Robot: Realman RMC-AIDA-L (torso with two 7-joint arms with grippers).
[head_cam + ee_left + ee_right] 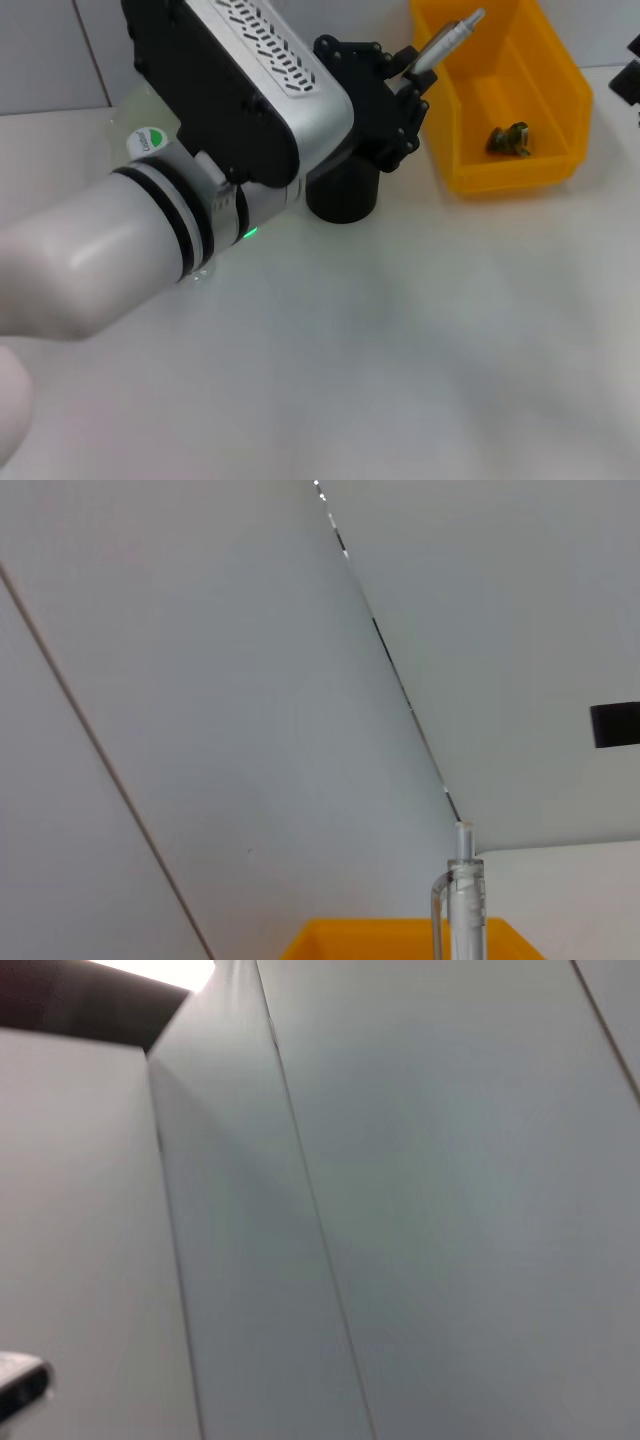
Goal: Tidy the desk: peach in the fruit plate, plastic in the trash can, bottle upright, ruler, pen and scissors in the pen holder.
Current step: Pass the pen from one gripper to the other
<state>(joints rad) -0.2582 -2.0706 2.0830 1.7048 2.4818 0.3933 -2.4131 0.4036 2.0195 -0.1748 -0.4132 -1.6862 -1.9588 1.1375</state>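
Note:
My left gripper (pixel 405 88) is shut on a silver pen (pixel 445 42), which sticks up and to the right, tilted. It hangs just above and slightly right of the black pen holder (pixel 343 192). The left wrist view shows the pen (pixel 465 905) standing in front of the wall. The yellow trash can (pixel 565 110) stands to the right, with a crumpled piece of plastic (pixel 508 140) inside. A bottle with a green label (pixel 148 142) peeks out behind my left arm. Peach, fruit plate, ruler and scissors are out of view. A black part of my right gripper (pixel 630 78) shows at the right edge.
My left arm (pixel 120 250) covers much of the table's left side. The white table (pixel 430 340) spreads in front. The trash can's rim (pixel 400 938) shows low in the left wrist view. The right wrist view shows mostly wall panels.

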